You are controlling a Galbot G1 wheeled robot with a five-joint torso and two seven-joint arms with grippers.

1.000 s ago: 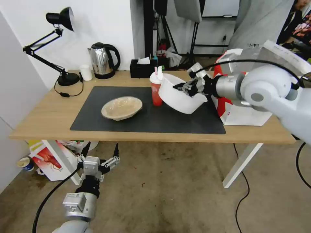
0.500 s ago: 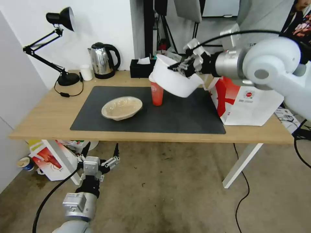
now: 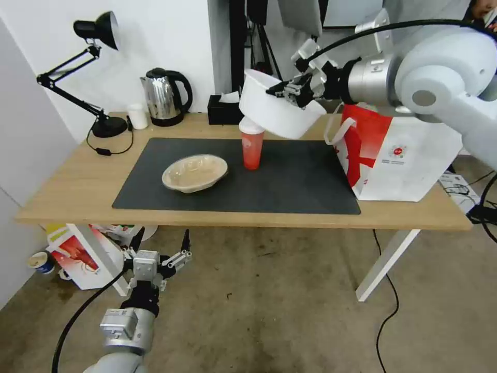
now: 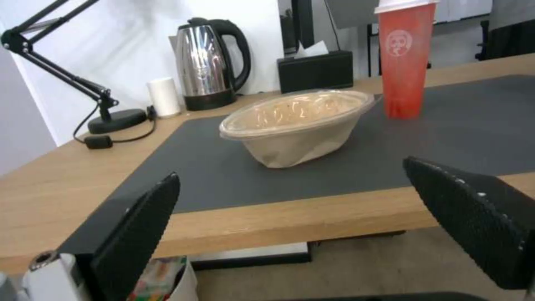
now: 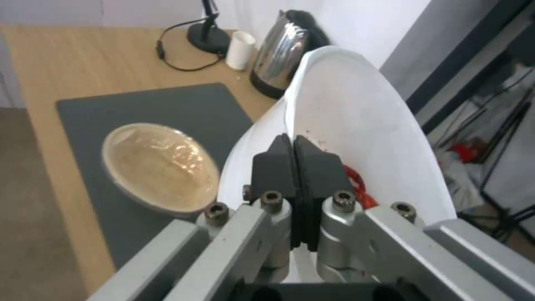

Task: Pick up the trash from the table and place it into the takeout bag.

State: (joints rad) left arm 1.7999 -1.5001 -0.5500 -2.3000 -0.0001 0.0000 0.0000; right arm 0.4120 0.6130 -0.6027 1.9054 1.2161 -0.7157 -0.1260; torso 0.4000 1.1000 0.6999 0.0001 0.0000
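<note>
My right gripper (image 3: 290, 92) is shut on the rim of the deep white bowl (image 3: 272, 111), which hangs tilted in the air above the back of the table (image 3: 77, 176), left of the takeout bag (image 3: 409, 155). The right wrist view shows its pads (image 5: 294, 155) pinching the bowl's wall (image 5: 357, 117), with red shells (image 5: 357, 186) inside. The red drink cup (image 3: 252, 147) stands on the dark mat (image 3: 290, 186) just under the bowl. The beige dish (image 3: 194, 172) lies on the mat's left half. My left gripper (image 3: 160, 246) hangs open just in front of the table's front edge, facing the beige dish (image 4: 295, 125).
A steel kettle (image 3: 163, 97), a small white cup (image 3: 137, 116), a black desk lamp (image 3: 98, 31) and a black tissue box (image 3: 225, 110) line the table's back. A smaller red-and-white bag (image 3: 83, 256) sits on the floor under the left end.
My right arm has lifted the white bowl up off the mat and carried it higher, uncovering the takeout bag. The left arm has not moved.
</note>
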